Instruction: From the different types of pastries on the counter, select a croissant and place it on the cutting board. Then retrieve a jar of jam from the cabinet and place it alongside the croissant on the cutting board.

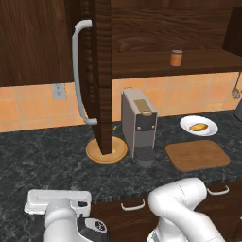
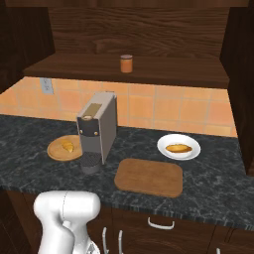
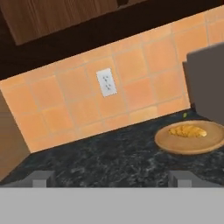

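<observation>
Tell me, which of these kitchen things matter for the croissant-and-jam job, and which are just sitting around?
Part of the job: croissant on the round wooden disc; cutting board; jar of jam in the open cabinet; counter.

Just there: coffee machine; white plate with an oval pastry; wall socket.

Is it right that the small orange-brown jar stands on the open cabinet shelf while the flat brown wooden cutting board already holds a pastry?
Not quite. The flat brown wooden cutting board is bare, as the right base view shows. The small orange-brown jar does stand on the open cabinet shelf.
</observation>
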